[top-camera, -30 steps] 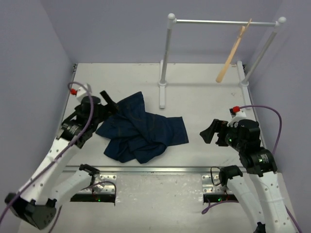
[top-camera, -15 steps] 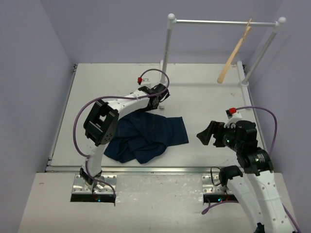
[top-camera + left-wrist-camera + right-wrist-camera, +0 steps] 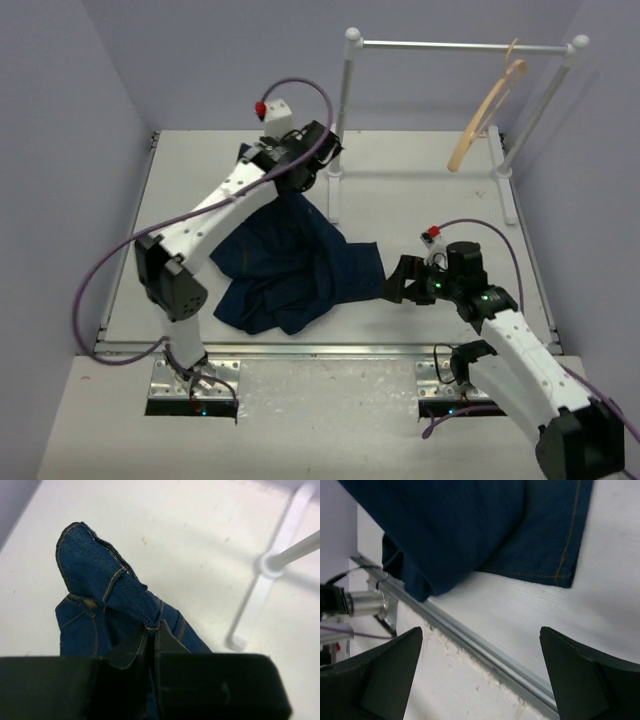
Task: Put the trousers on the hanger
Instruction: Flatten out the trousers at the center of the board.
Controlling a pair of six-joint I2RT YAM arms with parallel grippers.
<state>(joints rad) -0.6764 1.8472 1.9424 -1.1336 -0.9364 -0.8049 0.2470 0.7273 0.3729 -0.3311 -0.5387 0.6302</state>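
Note:
The dark navy trousers (image 3: pixel 290 265) lie crumpled on the white table, left of centre. One stitched edge is pulled up toward the back. My left gripper (image 3: pixel 294 186) is shut on that raised edge. In the left wrist view its fingers (image 3: pixel 151 630) pinch an orange-stitched seam, and the trousers (image 3: pixel 100 585) fold over above them. My right gripper (image 3: pixel 400 281) stands open just right of the trousers' right edge. In the right wrist view it (image 3: pixel 481 630) holds nothing, and the trousers (image 3: pixel 470 525) lie ahead of it. The tan wooden hanger (image 3: pixel 485 105) hangs from the rail at the back right.
A white rail (image 3: pixel 450 45) on two ball-topped posts crosses the back. Its left post foot (image 3: pixel 335 190) stands close to my left gripper and shows as the post foot (image 3: pixel 272 562) in the left wrist view. A metal strip (image 3: pixel 320 350) edges the table front. Walls close in both sides.
My left arm swung from the table's left side to the back, shut on the trousers' edge and raised it. My right gripper moved left toward the trousers, still open.

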